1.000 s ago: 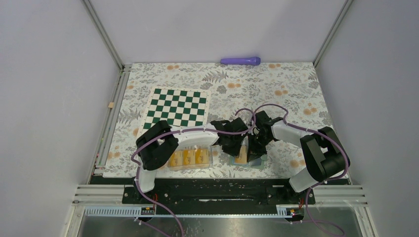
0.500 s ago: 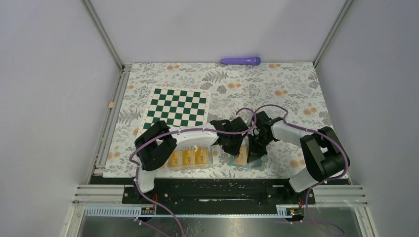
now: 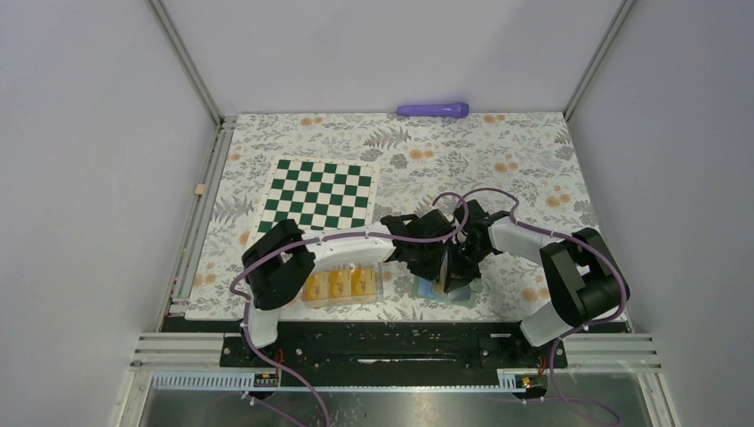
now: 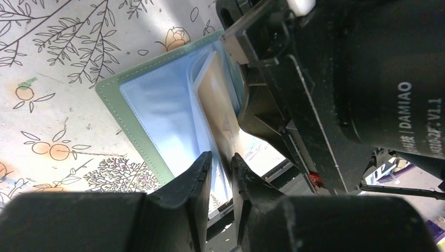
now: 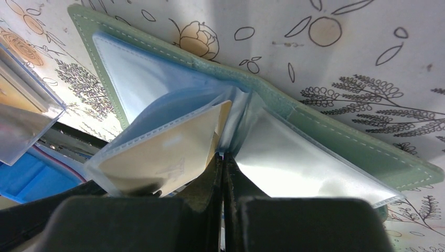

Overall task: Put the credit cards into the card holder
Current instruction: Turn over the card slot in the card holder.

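The left pincer [image 4: 220,160] is still partly open around the near edge of a thin orange-yellow rectangular plastic credit card [image 4: 218,113]. The far end of this card sits inside a clear sleeve of the small flat sage-green card holder [image 4: 113,102]. The holder lies open on the tabletop [image 3: 516,160] near its front edge, light blue inside facing up and its clear sleeves fanned apart. The right pincer [image 5: 224,160] is pinched tight on a sleeve leaf close to the holder's spine, just beside the sleeve that has the card. From above, both pincers meet close together over the holder.

Just to the left of the holder stands a clear rectangular plastic box [image 3: 383,289] with a row of orange-yellow cards [image 3: 340,284] in it. The left arm reaches across the box's far side. Farther back lies a flat green-and-white chequered board [image 3: 322,192], and a purple rod-shaped object [image 3: 433,109] rests at the far edge by the back wall.

The tabletop wears a pale cloth printed with grey foliage and small orange flowers. Plain pale grey walls close it in on three sides, with aluminium posts [image 3: 185,60] in the far corners and aluminium rails along the near edge.
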You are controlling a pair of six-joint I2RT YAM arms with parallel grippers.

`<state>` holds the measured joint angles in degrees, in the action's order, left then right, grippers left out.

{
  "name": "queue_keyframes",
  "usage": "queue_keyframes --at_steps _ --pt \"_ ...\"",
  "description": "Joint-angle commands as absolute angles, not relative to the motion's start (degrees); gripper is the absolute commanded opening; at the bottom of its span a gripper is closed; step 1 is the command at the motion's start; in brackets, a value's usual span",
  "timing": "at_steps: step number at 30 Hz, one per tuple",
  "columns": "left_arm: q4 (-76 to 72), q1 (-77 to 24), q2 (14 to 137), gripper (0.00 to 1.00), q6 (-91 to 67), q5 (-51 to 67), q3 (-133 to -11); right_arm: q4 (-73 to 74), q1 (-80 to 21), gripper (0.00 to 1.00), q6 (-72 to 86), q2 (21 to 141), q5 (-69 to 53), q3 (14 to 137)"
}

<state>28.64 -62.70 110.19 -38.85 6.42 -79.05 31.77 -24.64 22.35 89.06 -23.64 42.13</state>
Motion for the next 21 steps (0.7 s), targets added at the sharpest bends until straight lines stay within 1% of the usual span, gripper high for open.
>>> queue_keyframes --at_steps 1,4,5,8,13,15,21 --pt "23.34 -63.55 108.67 0.20 -37.73 9.83 -80.91 30.95 -25.24 0.00 22.30 88.42 -23.93 42.72" --pt "25.31 -63.54 109.02 0.02 -37.71 8.18 -81.22 30.96 -25.24 0.00 22.56 87.19 -24.09 42.87" --pt "25.84 -63.48 108.90 0.00 -37.83 7.45 -81.12 30.96 -25.23 0.00 22.54 86.36 -24.20 42.89" --pt "27.49 -63.09 107.73 0.00 -37.96 5.28 -80.35 31.42 -25.22 0.00 22.66 84.35 -24.65 43.18" --pt "32.81 -61.13 104.41 0.00 -38.28 0.96 -78.19 33.09 -25.27 0.10 22.75 80.79 -25.01 44.71" --pt "35.15 -60.42 103.03 0.00 -37.94 -0.51 -77.86 33.70 -25.23 0.12 22.74 80.30 -24.25 45.35" --pt "41.71 -59.85 103.44 0.00 -37.10 -3.27 -80.91 31.12 -25.23 0.13 22.76 83.65 -24.11 44.34"
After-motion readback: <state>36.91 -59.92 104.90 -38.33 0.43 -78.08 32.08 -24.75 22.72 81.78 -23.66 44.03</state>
